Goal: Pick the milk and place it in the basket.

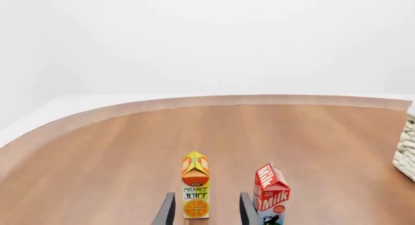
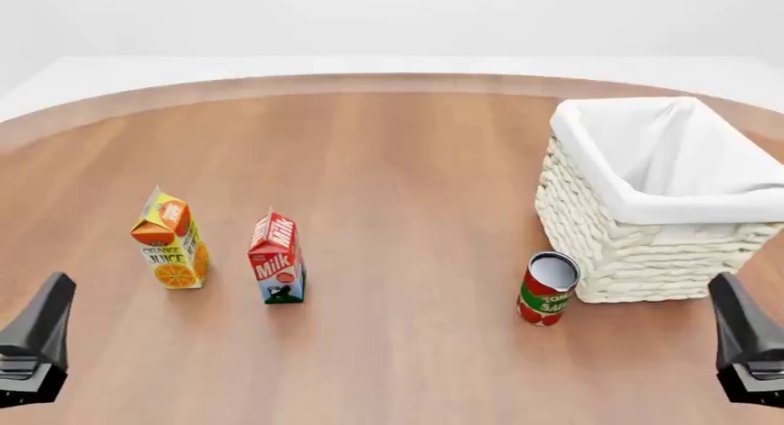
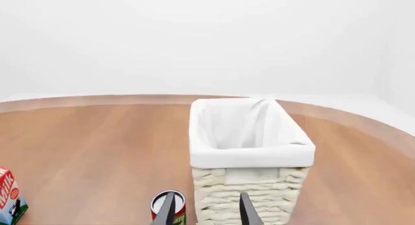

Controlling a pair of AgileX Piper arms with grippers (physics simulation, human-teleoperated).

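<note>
The left gripper (image 1: pixel 204 211) has its two dark fingers spread apart with nothing between them; in the left wrist view the orange juice carton (image 1: pixel 195 185) shows through the gap, farther out on the table and untouched. The right gripper (image 3: pixel 206 210) is likewise parted and holds nothing, its fingers framing the front of the basket (image 3: pixel 250 159) and the edge of a tomato sauce can (image 3: pixel 168 205). In the front view both grippers sit low at the near corners, the left gripper (image 2: pixel 37 347) well apart from the cartons and the right gripper (image 2: pixel 747 347) near the basket's near side.

The table (image 2: pixel 392 168) is smooth brown wood with a rounded far edge and a paler rim, set in a plain white room.

The orange juice carton (image 2: pixel 169 239) stands upright on the left part of the table. The tomato sauce can (image 2: pixel 548 288) stands just beside the basket's near left corner, tilted in this view so that its silvery top shows. The basket (image 2: pixel 649 251), cream-white woven wicker with a white cloth lining folded over its rim, stands on the right.

The milk (image 2: pixel 277 259) stands upright just right of the juice carton, apart from it and well apart from the basket. It is a small gable-top carton, red on top with white "Milk" lettering, blue and white lower down. Nothing stands between it and the left gripper.
</note>
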